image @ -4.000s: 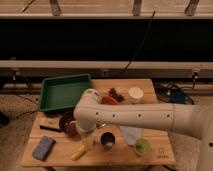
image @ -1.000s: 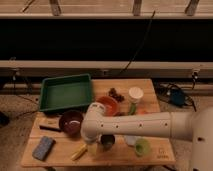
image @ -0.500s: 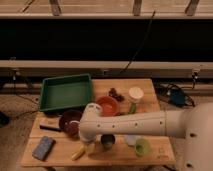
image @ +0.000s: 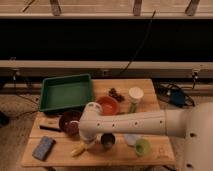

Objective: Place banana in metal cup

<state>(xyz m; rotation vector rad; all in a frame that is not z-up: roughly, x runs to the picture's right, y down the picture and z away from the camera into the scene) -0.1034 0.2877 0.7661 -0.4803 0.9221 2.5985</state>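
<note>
End effector (image: 88, 142) clenched on the banana (image: 77, 149), just left of the metal cup (image: 107, 140); the fruit's long axis slants down-left, away from the cup.

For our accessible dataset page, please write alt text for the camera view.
A white robot arm reaches over a wooden table, its hand shut low at the yellow banana, beside the dark metal cup. A green tray, a red bowl and a white cup stand behind.
</note>
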